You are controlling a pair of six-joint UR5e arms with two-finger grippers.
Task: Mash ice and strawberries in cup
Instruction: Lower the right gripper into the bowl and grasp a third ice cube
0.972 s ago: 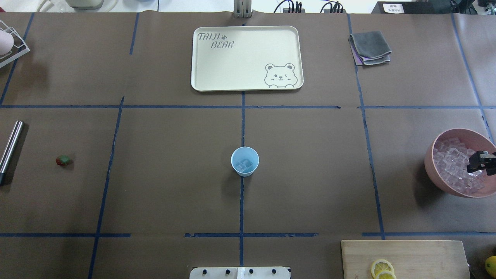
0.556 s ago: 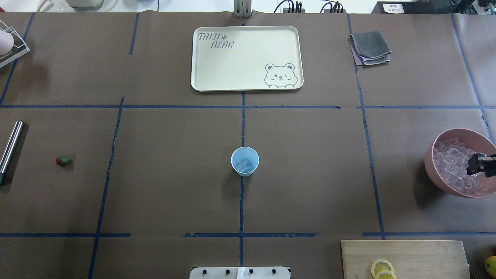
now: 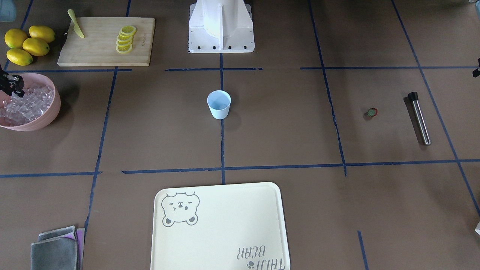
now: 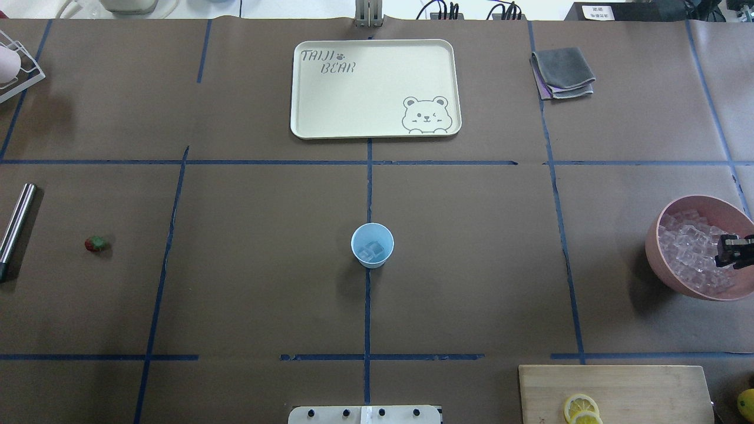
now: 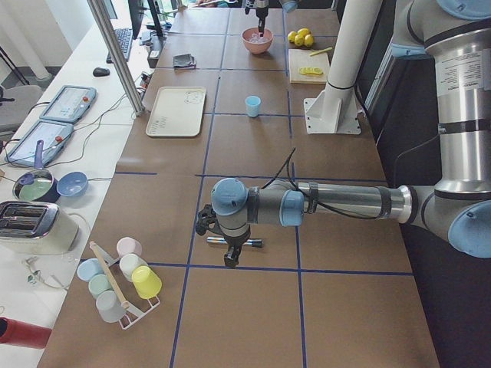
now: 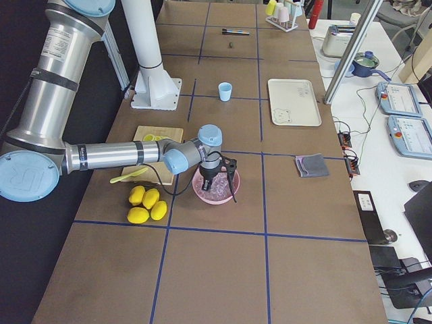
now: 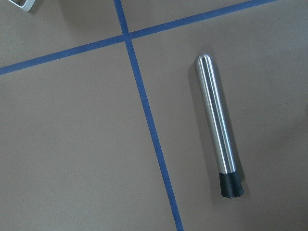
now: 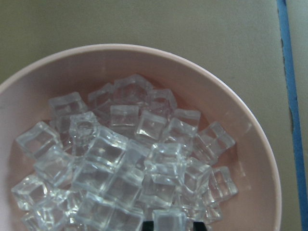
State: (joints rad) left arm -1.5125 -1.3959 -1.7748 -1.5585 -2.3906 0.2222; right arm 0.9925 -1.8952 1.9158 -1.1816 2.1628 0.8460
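The light blue cup stands at the table's middle with a few ice cubes in it. The strawberry lies far to its left, next to a steel muddler. My right gripper is down in the pink bowl of ice. In the right wrist view one cube sits between the closing fingertips. My left gripper hovers over the muddler. Its fingers do not show in the left wrist view, so I cannot tell if it is open or shut.
A cream tray lies at the table's far side, with folded grey cloths to its right. A cutting board with lemon slices is near my right base, with whole lemons beside it. A cup rack stands at the left end.
My right gripper has shifted slightly right and lower over the ice bowl. The cup, strawberry and muddler have not moved.
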